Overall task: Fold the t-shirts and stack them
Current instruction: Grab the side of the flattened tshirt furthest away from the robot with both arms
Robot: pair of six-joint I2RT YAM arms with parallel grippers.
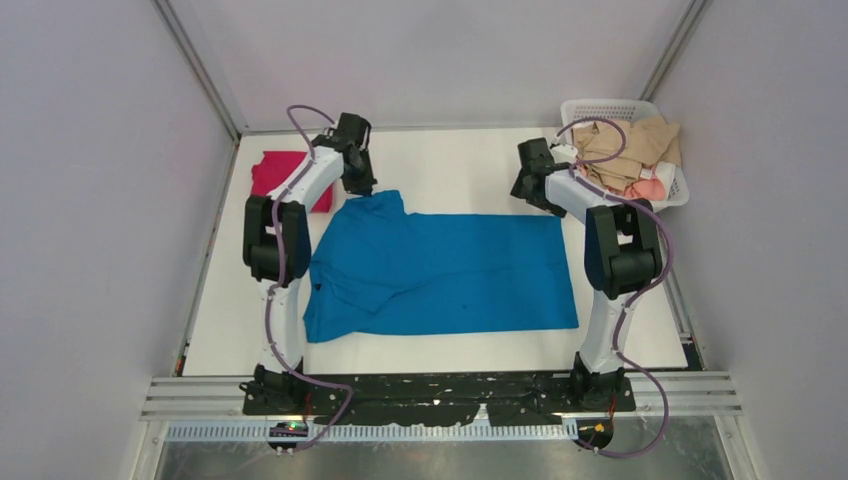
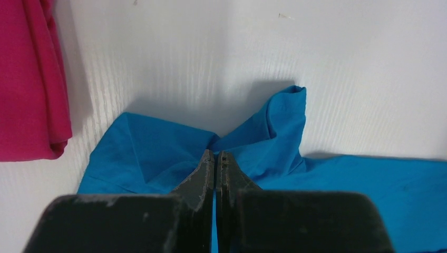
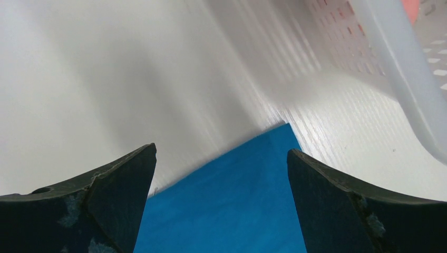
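The blue t-shirt [image 1: 440,270] lies spread in the middle of the white counter [image 1: 460,165]. Its long axis runs from left to right across the top view, and the sleeves are at the left end. The magenta t-shirt [image 1: 283,170] sits folded in the upper left, apart from the blue one.

The left tool [image 2: 216,157] is at the upper left corner of the blue t-shirt. Its fingers are pressed together on a pinch of the cloth, which rises there into a small peak.

The right tool [image 3: 221,148] hangs with its fingers wide apart and holds nothing. The upper right corner of the blue t-shirt lies just ahead of it and below, between the two fingers in the wrist view. A white basket [image 1: 610,104] with other clothes stands at the upper right.

I judge that the fold depends on this second corner. The right arm is the nearer one and should come down on it.
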